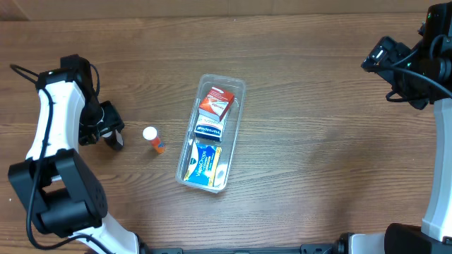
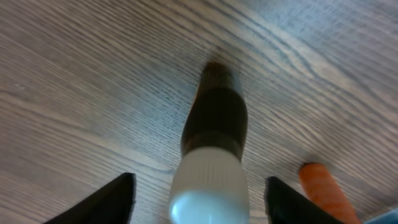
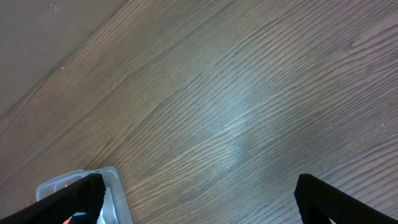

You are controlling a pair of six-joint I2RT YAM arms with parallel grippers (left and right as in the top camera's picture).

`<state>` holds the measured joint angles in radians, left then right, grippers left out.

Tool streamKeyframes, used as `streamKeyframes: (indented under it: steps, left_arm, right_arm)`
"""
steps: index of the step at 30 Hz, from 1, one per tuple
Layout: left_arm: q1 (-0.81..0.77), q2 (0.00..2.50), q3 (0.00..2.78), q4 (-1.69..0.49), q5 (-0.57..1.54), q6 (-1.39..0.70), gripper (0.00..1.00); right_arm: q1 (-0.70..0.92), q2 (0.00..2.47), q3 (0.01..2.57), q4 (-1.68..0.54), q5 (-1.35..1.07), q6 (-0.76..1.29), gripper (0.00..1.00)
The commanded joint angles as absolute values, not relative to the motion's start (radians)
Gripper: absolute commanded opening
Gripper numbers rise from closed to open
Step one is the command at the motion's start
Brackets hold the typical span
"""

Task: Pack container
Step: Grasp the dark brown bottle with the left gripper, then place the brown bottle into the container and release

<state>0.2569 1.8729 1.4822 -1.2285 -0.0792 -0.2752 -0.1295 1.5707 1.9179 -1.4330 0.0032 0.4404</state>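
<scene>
Only a white-capped tube (image 1: pixel 152 138) (small) stands between left tool (image 1: pixel 113 137) and container (image 1: pixel 238 106).

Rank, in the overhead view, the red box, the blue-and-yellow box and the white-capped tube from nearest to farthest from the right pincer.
From the right pincer:
1. red box, top end of the container
2. blue-and-yellow box, bottom end of it
3. white-capped tube, on the table left of the container
</scene>
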Motion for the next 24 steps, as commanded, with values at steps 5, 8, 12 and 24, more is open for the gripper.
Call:
streamKeyframes:
  steps: [5,8,12,24]
  left_arm:
    - [0.262,1.909,1.501,-1.184,-0.078,-0.245,0.33]
    - [0.262,1.906,1.507,-1.184,-0.077,-0.238,0.23]
    - [0.247,1.879,1.631,-1.319,-0.077,-0.239,0.1]
    - [-0.314,1.622,1.988,-1.424,0.093,-0.21,0.16]
  right_arm:
    - [-0.13,1.563,1.924,-1.431,-0.002,0.441,1.0]
    - [-0.13,1.563,1.924,-1.431,-0.002,0.441,1.0]
    - [-0.13,1.563,1.924,-1.431,-0.002,0.441,1.0]
    - [-0.13,1.563,1.924,-1.431,-0.002,0.441,1.0]
